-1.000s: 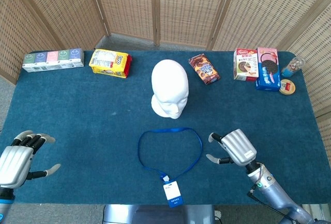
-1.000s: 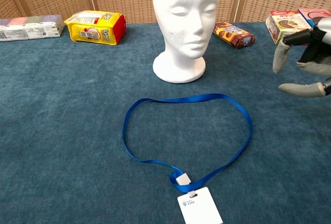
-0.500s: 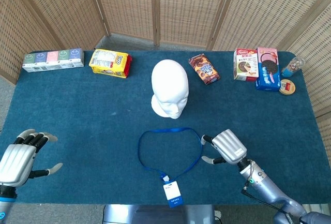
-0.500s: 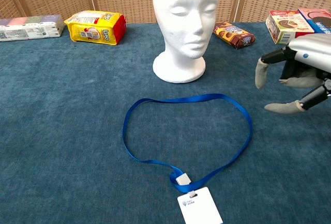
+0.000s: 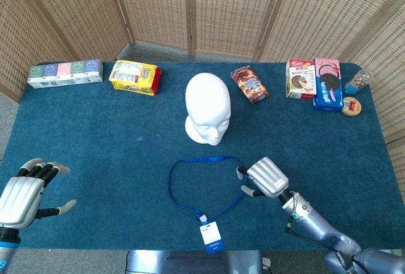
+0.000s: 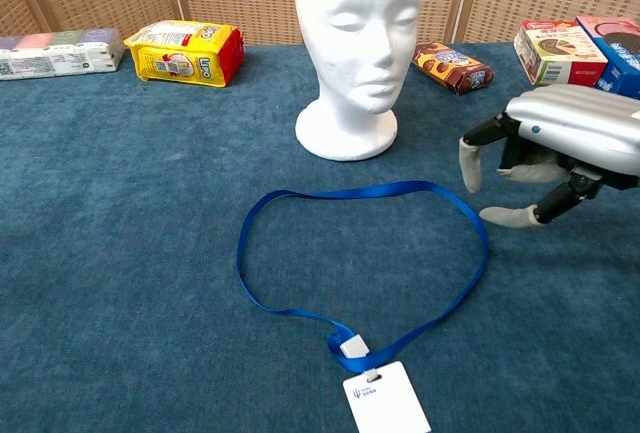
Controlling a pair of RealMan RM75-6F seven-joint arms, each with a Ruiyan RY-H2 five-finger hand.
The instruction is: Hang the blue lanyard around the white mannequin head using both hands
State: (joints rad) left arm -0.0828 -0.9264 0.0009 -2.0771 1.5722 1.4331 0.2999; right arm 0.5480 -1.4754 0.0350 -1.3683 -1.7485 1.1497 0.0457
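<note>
pinching too shallowly, the spread, empty right hand at centre right could flatten the blue lanyard against the cloth and miss it, while the left hand, also spread and empty, waits at lower left.

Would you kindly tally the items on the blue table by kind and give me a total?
Snack packs and boxes: 5, namely the pastel multipack, yellow bag, brown cookie pack, red-and-white box and pink-and-blue box.
White foam mannequin heads: 1
Blue lanyards with badge: 1
Small jars: 1
Round lids: 1
Total: 9
</note>
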